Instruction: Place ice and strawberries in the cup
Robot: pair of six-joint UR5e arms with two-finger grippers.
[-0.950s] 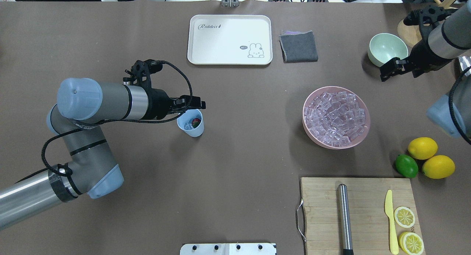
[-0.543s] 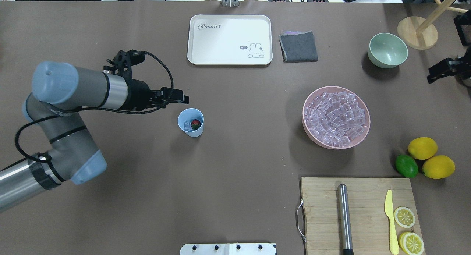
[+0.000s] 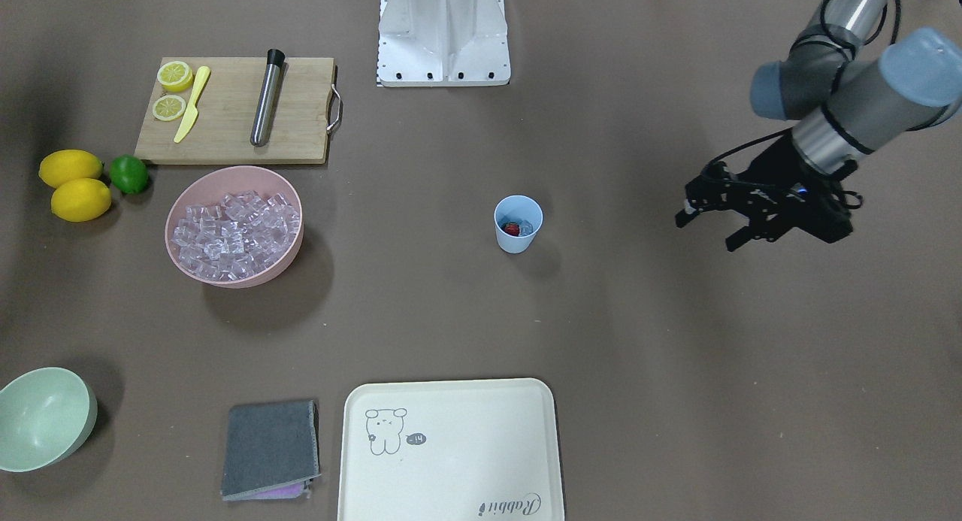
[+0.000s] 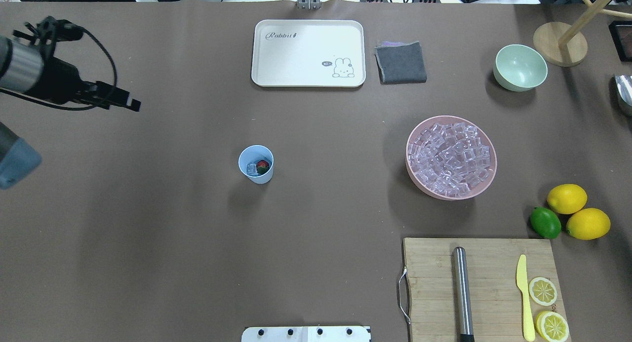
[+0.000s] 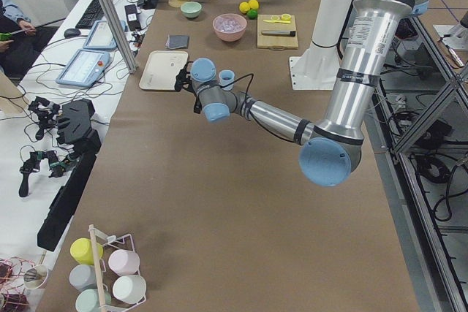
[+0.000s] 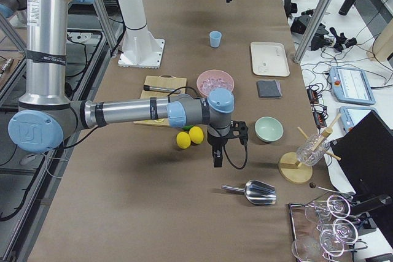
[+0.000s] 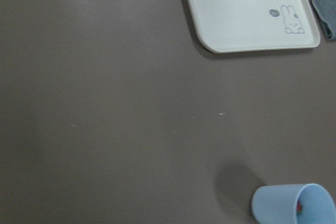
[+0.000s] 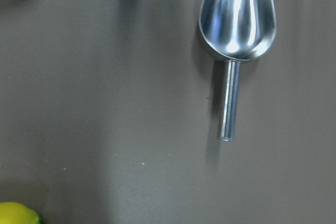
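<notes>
The light-blue cup (image 4: 256, 176) stands upright left of the table's middle, also in the front view (image 3: 518, 239) and the left wrist view (image 7: 278, 208). Inside it lie a red strawberry (image 4: 263, 165) and a clear ice cube (image 4: 252, 169). The pink bowl (image 4: 414, 179) is full of ice cubes (image 4: 451, 154). My left gripper (image 4: 133, 104) is open and empty, high at the far left, well away from the cup; it also shows in the front view (image 3: 708, 231). My right gripper (image 6: 216, 159) shows only in the right side view, above a metal scoop (image 8: 236, 19); it is open and empty.
A white tray (image 4: 308, 53), a grey cloth (image 4: 400, 61) and a pale green bowl (image 4: 520, 67) lie along the far side. Two lemons (image 4: 567, 198) and a lime (image 4: 545, 222) sit at the right. A cutting board (image 4: 429, 287) holds a steel rod, a yellow knife and lemon slices.
My left arm has drawn back from the cup to the far left and up. My right arm has swung out of the overhead view to the right.
</notes>
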